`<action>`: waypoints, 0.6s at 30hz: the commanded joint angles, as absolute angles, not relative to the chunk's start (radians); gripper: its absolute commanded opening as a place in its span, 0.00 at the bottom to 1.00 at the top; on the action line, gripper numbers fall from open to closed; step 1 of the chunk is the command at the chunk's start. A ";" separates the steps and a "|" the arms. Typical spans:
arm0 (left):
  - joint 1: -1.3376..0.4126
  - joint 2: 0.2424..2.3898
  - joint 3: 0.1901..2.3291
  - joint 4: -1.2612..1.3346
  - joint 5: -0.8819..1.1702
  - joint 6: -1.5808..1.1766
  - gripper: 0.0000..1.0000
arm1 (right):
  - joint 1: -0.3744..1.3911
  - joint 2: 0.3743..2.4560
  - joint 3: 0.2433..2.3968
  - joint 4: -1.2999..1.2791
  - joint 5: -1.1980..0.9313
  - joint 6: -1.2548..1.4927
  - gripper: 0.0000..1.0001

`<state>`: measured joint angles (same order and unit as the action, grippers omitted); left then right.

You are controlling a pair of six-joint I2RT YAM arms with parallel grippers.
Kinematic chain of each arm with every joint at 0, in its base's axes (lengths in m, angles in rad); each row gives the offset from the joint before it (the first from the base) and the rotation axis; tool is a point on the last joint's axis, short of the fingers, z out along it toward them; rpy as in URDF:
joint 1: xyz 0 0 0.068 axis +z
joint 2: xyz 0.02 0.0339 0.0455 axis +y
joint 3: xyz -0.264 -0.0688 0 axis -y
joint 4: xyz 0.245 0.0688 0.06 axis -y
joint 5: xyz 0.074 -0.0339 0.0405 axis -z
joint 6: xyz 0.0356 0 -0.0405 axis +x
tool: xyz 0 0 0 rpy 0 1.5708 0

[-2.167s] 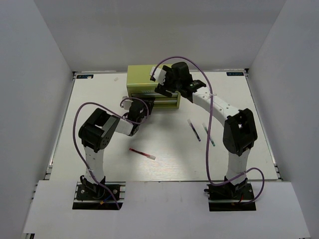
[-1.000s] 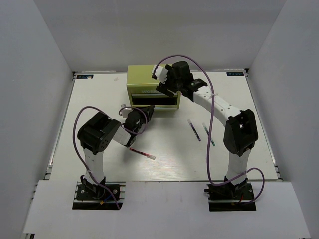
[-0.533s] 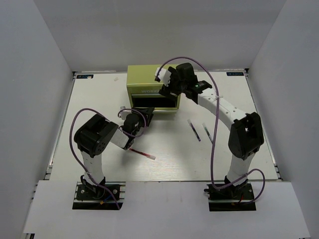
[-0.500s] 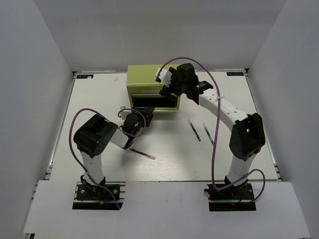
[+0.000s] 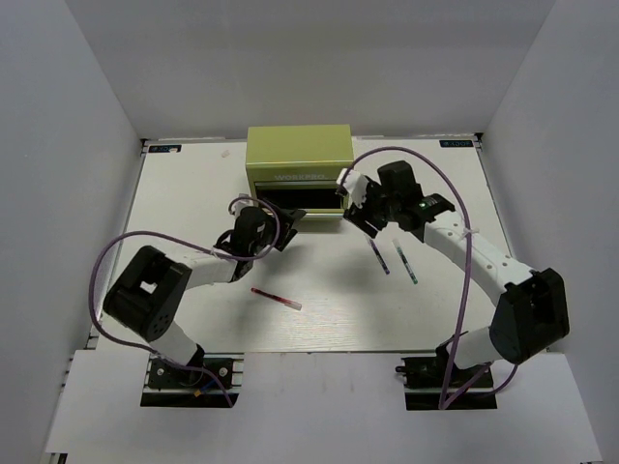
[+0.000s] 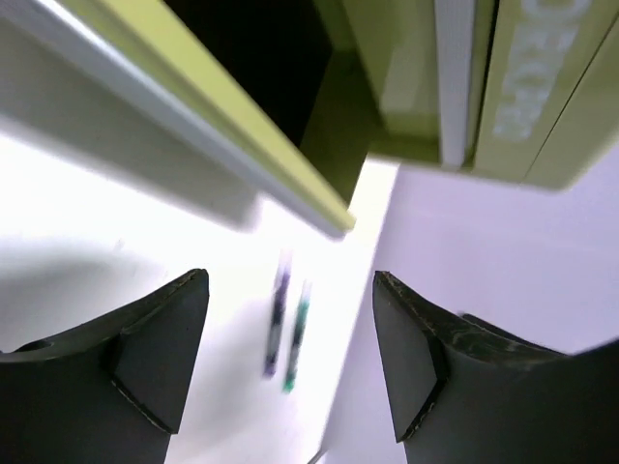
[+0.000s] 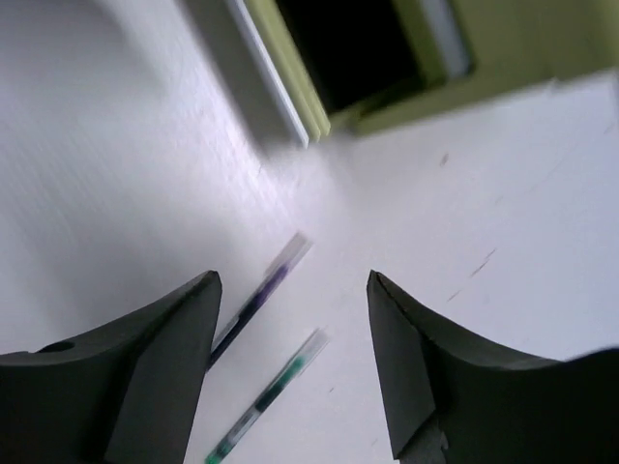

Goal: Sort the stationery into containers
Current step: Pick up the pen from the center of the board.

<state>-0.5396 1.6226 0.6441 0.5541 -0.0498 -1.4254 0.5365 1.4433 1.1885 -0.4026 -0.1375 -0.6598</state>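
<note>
My right end effector (image 7: pixel 290 285) hangs wide and empty above the two dark pens (image 7: pixel 261 295) on the counter (image 5: pixel 193 193). My left end effector (image 6: pixel 288 280) is wide too, by the open drawer (image 5: pixel 295 198). Those pens sit close together, so I might knock one rolling.

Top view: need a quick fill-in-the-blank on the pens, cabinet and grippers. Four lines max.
1. The red pen lies nearest the ___ arm.
2. Near the right gripper lie ___ dark pens.
3. One drawer of the cabinet stands ___.
4. The left gripper holds ___.

Missing words: left; two; open; nothing.
</note>
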 commanded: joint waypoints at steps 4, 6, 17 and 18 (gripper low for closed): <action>-0.543 1.431 0.686 0.050 0.057 -1.246 0.80 | 0.410 1.417 1.066 -0.486 -0.169 -0.509 0.47; -0.543 1.369 0.686 -0.032 0.057 -1.198 0.80 | 0.378 1.422 1.057 -0.512 -0.173 -0.471 0.40; -0.520 1.197 0.703 -0.488 -0.012 -1.110 1.00 | 0.244 1.500 0.973 -0.563 -0.169 -0.400 0.50; -0.520 1.171 0.693 -0.501 -0.012 -1.133 1.00 | 0.241 1.508 0.968 -0.548 -0.166 -0.397 0.50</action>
<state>-0.5308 1.2320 0.7132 -0.3725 0.0071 -1.1179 0.2527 1.4845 0.9901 -0.5404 -0.1604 -0.4297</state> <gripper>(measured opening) 0.996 0.498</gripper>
